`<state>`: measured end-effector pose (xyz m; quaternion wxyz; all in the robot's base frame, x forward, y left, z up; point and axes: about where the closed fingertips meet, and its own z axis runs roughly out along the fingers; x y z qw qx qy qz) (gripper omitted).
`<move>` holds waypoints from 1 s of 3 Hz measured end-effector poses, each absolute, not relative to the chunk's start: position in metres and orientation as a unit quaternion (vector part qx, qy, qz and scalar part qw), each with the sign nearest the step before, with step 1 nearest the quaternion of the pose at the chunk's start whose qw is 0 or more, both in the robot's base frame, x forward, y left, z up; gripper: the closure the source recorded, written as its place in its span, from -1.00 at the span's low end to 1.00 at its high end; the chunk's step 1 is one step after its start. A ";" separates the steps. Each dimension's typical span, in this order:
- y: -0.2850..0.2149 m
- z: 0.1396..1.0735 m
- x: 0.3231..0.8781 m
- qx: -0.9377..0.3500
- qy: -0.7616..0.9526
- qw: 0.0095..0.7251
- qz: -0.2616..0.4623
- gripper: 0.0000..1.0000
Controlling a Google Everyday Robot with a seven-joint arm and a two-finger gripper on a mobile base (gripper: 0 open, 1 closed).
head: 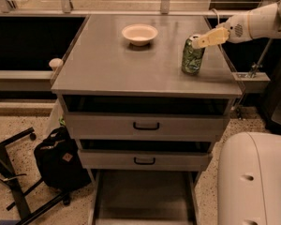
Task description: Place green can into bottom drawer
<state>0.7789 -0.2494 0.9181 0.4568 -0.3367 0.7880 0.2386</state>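
A black bag (61, 158) sits on the floor at 8 o'clock from the grey cabinet (107, 64). On the cabinet top, a cream bowl (139, 33) stands at 12 o'clock, well apart from the green can (193, 56), which stands upright near the right edge at about 2 o'clock. The gripper (199, 42) reaches in from 3 o'clock, its tip level with the can's silver top and seemingly touching the rim. Whether the claw is wide or narrow cannot be told from this side-on angle. Below, the 2 upper drawers (146, 125) are shut, and the bottom drawer (143, 196) is pulled out at 6 o'clock, its tray ready.

The step in hand looks like taking hold of the can. To do it well, the claw should drop lower so it straddles the can's body rather than its rim. It should close squarely to keep the can upright, since a push from 3 o'clock could tip it. Then lift straight up before swinging down towards 6 o'clock.
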 end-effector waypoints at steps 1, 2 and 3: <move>-0.247 0.921 0.779 -0.341 0.786 0.459 0.236 -1.00; -0.246 0.910 0.777 -0.329 0.800 0.438 0.245 -1.00; -0.246 0.910 0.777 -0.329 0.800 0.438 0.245 -1.00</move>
